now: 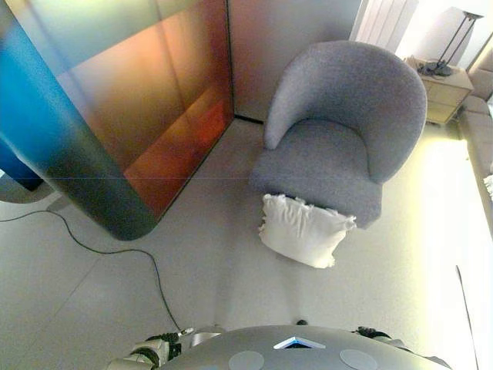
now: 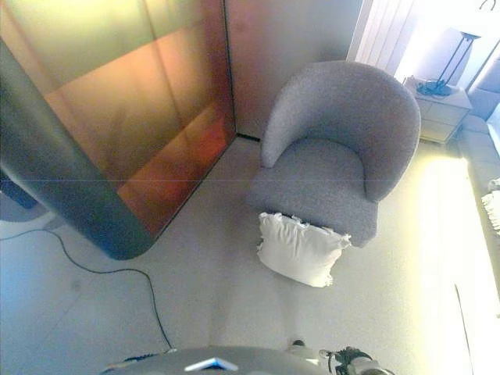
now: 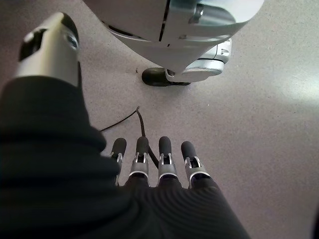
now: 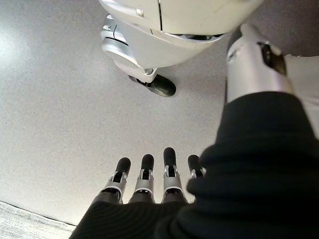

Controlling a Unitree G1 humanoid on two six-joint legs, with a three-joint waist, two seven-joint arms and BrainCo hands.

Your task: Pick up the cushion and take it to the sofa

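Cushion (image 1: 304,230) leans on armchair (image 1: 339,131); sofa (image 1: 479,116) cut off; both hands' fingers (image 3: 164,162) straight, empty.

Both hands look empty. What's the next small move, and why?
Probably step toward the cushion. It lies on the floor against the front of the armchair, untouched, while the left hand and right hand hang open over bare floor, apparently too far back to grasp it.
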